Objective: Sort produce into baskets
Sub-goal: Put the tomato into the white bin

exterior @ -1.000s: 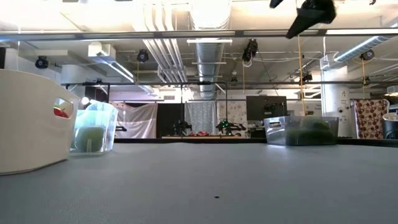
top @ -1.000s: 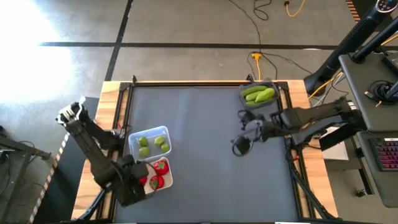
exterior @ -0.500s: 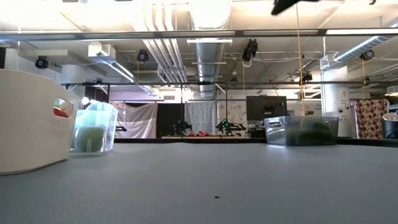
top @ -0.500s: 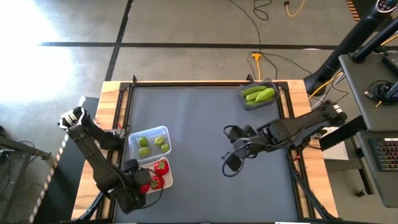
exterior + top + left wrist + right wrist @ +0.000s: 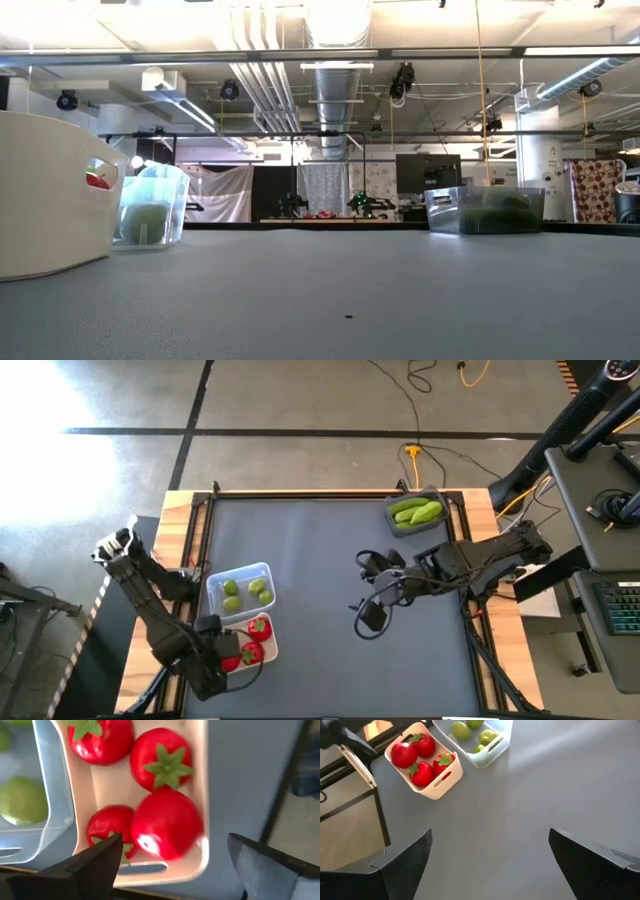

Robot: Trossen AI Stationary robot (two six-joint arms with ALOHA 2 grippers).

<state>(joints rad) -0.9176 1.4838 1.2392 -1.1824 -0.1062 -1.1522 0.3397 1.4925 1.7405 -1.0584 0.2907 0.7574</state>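
While both arms hang over the table, every piece sits in a tray.
Left gripper, jaws open, hovers above tomatoes in the cream tray at lower left; right gripper, open, empty, mid-frame.

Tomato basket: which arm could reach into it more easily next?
Left, probably. The left gripper hangs open right above the tomato basket, with the tomatoes straight below. The right gripper, also open, is over bare mat mid-table, well away.

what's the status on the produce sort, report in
Left end effector open over the cream basket of tomatoes. Right end effector open, empty, mid-table. Limes in clear basket, cucumbers in grey basket. Nothing in the way.
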